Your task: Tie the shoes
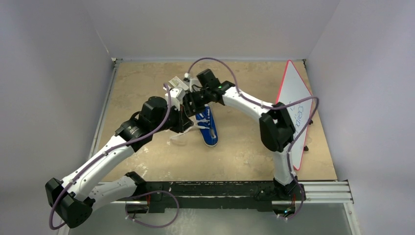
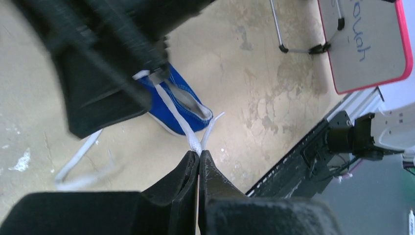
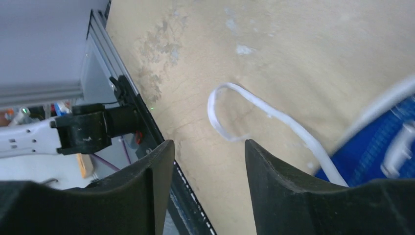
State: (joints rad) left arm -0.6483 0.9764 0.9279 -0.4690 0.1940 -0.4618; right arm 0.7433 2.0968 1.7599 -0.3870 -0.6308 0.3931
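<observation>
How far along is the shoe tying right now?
Done: nothing yet; no knot or bow shows on the sneaker. In hand: the left gripper is shut on one lace, stretched taut from it. The right gripper is open and empty, with a loose lace lying on the table. Left: cross the laces, knot them, and form the bow.

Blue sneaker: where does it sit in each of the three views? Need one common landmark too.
Top external: blue sneaker near picture centre, heel toward the bottom.
Left wrist: upper centre-left, partly hidden.
Right wrist: lower right corner, cut off by the frame edge.
Shared landmark: black rail along the near edge, also seen at and.
</observation>
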